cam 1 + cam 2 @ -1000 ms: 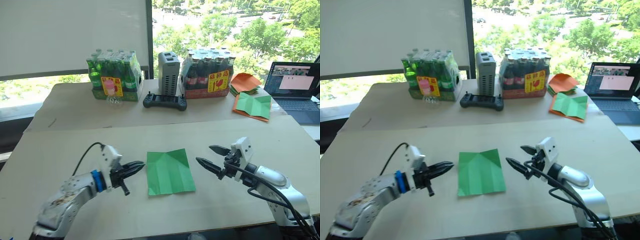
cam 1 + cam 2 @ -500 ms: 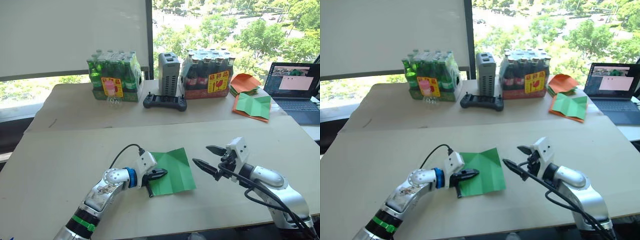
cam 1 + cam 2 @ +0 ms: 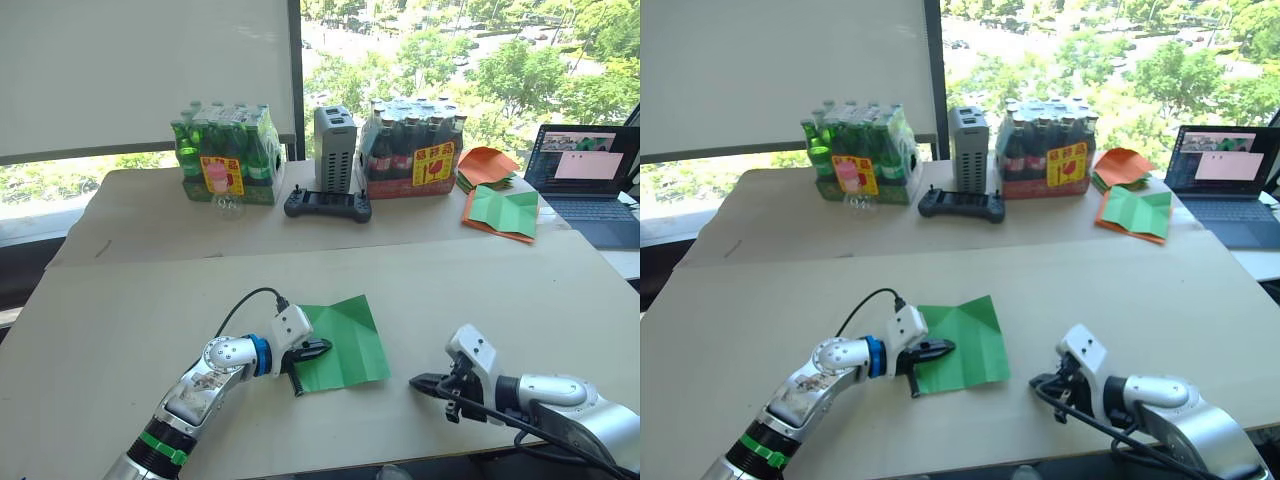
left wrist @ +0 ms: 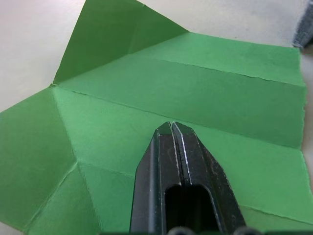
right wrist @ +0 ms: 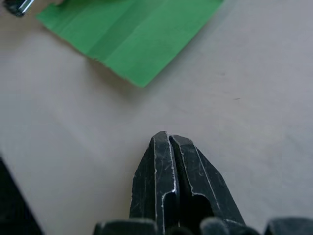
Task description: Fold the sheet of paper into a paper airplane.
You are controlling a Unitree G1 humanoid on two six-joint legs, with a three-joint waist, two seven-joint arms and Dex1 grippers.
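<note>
The sheet of paper [image 3: 341,341] is bright green, creased and lies flat on the near table, with two corner flaps opened out at its far end. My left gripper [image 3: 322,348] is shut, its tips resting over the sheet's left part [image 4: 171,128]. My right gripper [image 3: 418,381] is shut and empty, low over the bare tabletop just right of the sheet's near right corner [image 5: 142,78]. No paper airplane shape shows.
The far table holds two shrink-wrapped bottle packs [image 3: 228,152] [image 3: 414,148], a grey box [image 3: 335,148], a black controller [image 3: 328,205], an orange paper pile [image 3: 492,165], a green sheet edged by orange [image 3: 505,211] and a laptop [image 3: 585,170].
My right gripper closed and dropped back toward the table's near edge, right of the sheet. The left gripper, which reached onto the sheet earlier, stays there.
</note>
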